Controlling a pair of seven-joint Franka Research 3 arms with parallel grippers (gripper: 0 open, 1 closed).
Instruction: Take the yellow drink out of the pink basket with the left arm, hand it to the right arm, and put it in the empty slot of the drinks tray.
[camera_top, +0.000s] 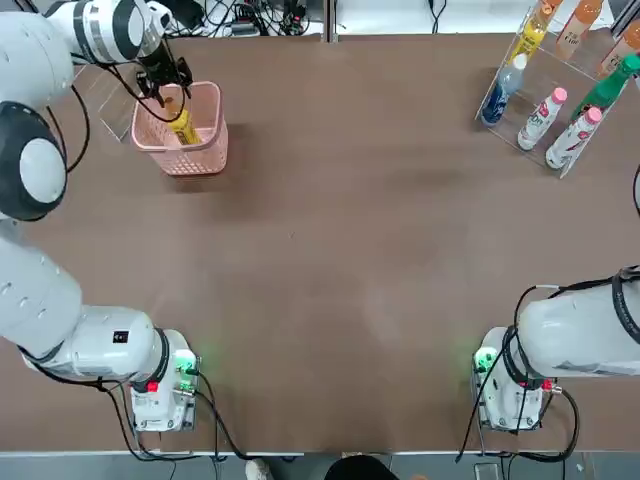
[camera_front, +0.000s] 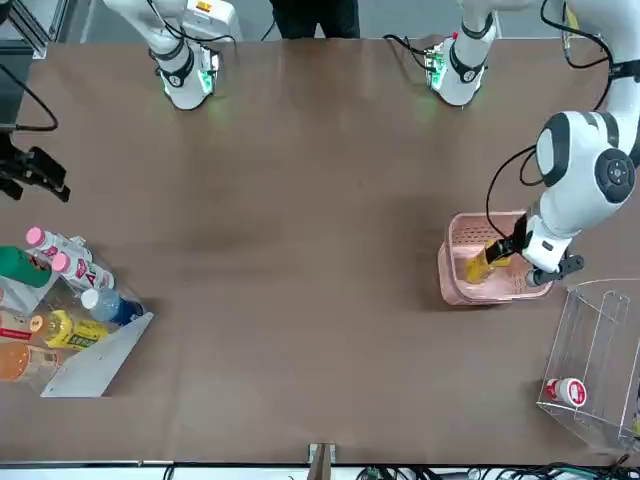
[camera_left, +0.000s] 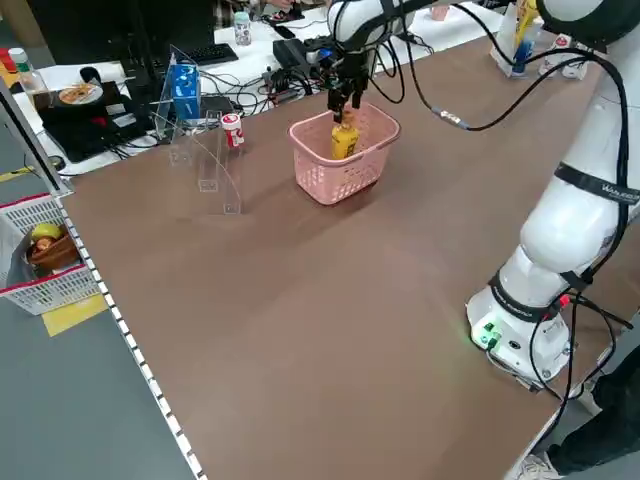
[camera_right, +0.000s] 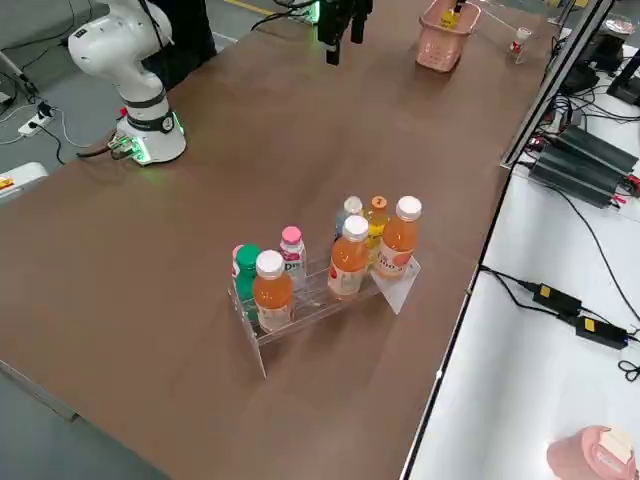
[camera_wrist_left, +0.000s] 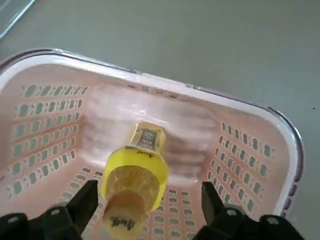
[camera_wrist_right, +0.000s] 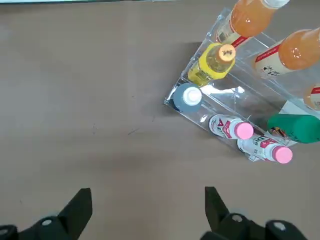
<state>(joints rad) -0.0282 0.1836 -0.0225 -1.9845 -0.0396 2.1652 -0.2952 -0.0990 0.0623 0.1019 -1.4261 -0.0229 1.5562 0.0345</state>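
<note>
Pickup step: left end effector (camera_wrist_left: 145, 210) over basket (camera_top: 205, 150), fingers apart w/ drink (camera_wrist_left: 134, 180) between, nothing gripped; next needs closing, then lifting.

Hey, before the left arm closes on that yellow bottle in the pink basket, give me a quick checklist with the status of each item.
1. Left gripper over the pink basket: ok.
2. Yellow drink between the fingers, cap up: ok.
3. Jaws open wide enough for the bottle: ok, gaps show on both sides.
4. Fingers clear of the basket walls: ok in the wrist view.
5. Right gripper open for the handover: ok, it hangs near the drinks tray.
6. Empty slot free in the tray: cannot tell.
</note>
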